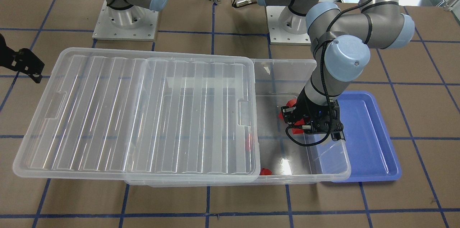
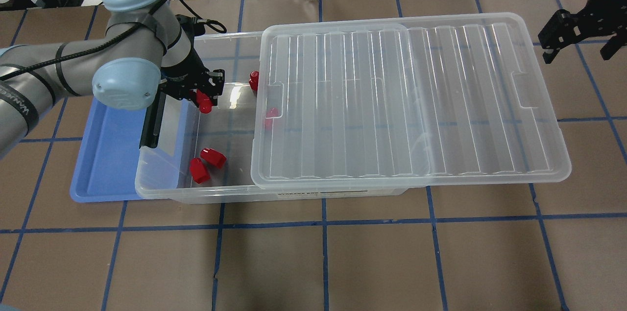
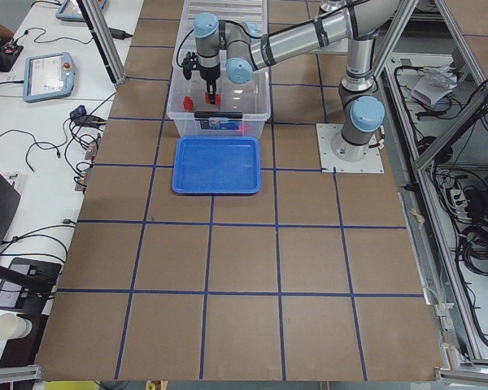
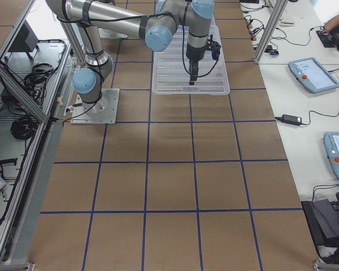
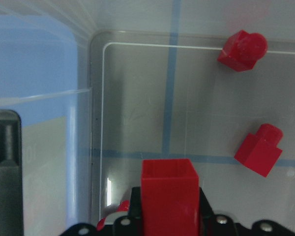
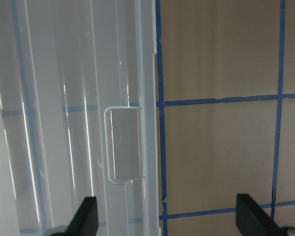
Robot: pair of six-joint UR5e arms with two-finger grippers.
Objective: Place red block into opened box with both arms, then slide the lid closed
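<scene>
Block [image 5: 167,191] is clamped in left gripper [image 2: 203,98], above the uncovered end of the box [image 2: 147,174], probably for dropping near two loose blocks [image 2: 200,170]. Right gripper [image 2: 578,45] hovers wide open just beyond the far short edge of the lid [image 2: 392,105], placed to push it closed.

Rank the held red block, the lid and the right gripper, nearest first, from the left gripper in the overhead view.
1. Red block: clamped in the left gripper.
2. Lid: to its right, partly over the box.
3. Right gripper: far right, past the lid's end.
</scene>
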